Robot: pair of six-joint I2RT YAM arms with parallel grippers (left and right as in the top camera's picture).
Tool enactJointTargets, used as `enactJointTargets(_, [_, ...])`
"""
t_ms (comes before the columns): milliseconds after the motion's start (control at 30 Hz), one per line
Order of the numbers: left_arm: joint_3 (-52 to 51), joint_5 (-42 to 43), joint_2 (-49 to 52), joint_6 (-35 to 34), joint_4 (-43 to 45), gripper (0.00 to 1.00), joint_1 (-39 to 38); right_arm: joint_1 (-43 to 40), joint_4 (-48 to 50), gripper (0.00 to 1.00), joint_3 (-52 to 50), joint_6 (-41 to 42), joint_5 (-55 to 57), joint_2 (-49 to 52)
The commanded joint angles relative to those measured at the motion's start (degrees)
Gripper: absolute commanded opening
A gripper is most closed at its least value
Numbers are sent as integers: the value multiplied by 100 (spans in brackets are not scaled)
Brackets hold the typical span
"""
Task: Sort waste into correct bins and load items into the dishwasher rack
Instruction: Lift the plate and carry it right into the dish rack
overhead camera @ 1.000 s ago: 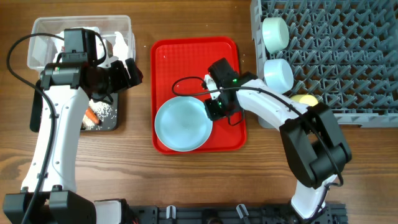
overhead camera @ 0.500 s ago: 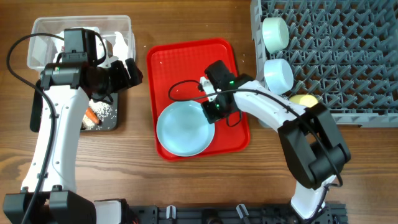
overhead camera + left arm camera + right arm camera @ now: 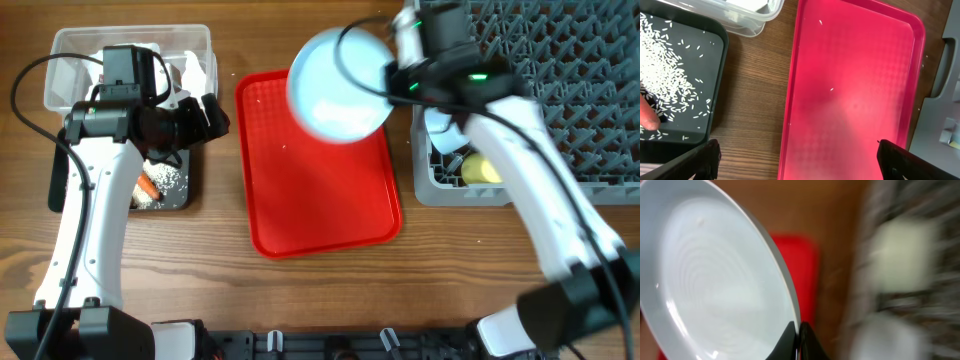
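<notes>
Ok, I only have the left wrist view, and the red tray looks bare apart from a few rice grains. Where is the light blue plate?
Observer: The right end effector is shut on the rim of the light blue plate, holding it above the far corner of the red tray, next to the dishwasher rack.
Operator: Anything in the rack's near left corner?
Observer: A small yellow cup sits there.
Operator: And the clear tub?
Observer: Crumpled white napkins lie in the clear tub.
</notes>
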Motion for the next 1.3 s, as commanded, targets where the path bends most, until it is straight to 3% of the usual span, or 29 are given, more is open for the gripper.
enactJointTargets(0, [-22, -9, 37, -26, 13, 100, -26, -326, 291, 4, 149, -22, 3099, -452])
enactJointTargets(133, [-22, -9, 39, -28, 13, 100, -26, -660, 691, 4, 144, -702, 4717, -520])
enactJointTargets(267, [-22, -9, 39, -28, 13, 100, -26, -1075, 1102, 4, 68, -1947, 4782, -341])
enactJointTargets(467, [-22, -9, 39, -26, 13, 100, -26, -1384, 1036, 4, 68, -3163, 4782, 118])
enactJointTargets(733, [-22, -9, 37, -26, 13, 100, -26, -1381, 975, 4, 68, -3775, 4782, 866])
enactJointTargets(967, [-22, -9, 39, -28, 13, 100, -26, -1360, 778, 6, 68, -3764, 4758, 1355])
enactJointTargets(1000, [-22, -9, 39, -28, 13, 100, -26, -1360, 769, 14, 68, -3764, 4756, 1392])
enactJointTargets(1033, [-22, -9, 39, -28, 13, 100, -26, -1360, 765, 32, 68, -3751, 4730, 1414])
enactJointTargets(1067, [-22, -9, 39, -28, 13, 100, -26, -1357, 767, 99, 68, -3753, 4621, 1423])
enactJointTargets(1267, [-22, -9, 39, -28, 13, 100, -26, -1355, 776, 100, 70, -3587, 4535, 1388])
